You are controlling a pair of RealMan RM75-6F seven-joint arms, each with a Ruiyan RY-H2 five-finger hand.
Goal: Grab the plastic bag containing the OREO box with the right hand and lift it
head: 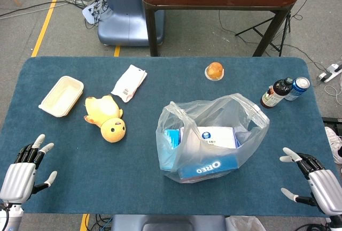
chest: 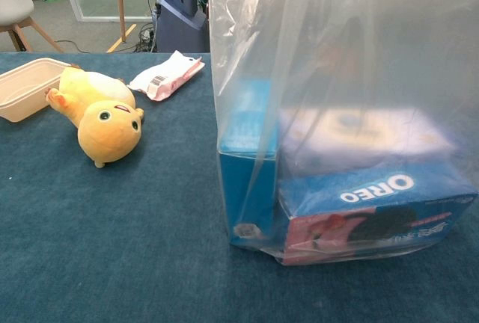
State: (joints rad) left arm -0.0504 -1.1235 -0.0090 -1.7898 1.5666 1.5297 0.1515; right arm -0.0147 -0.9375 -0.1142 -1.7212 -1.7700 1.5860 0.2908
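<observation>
A clear plastic bag (head: 214, 135) stands on the blue table, slightly right of centre, holding a blue OREO box (head: 206, 168) and other boxes. In the chest view the bag (chest: 337, 54) fills the right half, with the OREO box (chest: 374, 203) lying at its bottom. My right hand (head: 315, 180) hovers over the table's front right corner, fingers spread, well to the right of the bag and holding nothing. My left hand (head: 24, 169) hovers over the front left corner, fingers apart and empty. Neither hand shows in the chest view.
A yellow plush duck (head: 107, 118) and a beige food tray (head: 61, 96) lie at the left. A white packet (head: 129, 83) and a small bun (head: 214, 71) sit toward the back. A dark bottle (head: 275, 93) and a can (head: 297, 87) stand at the back right.
</observation>
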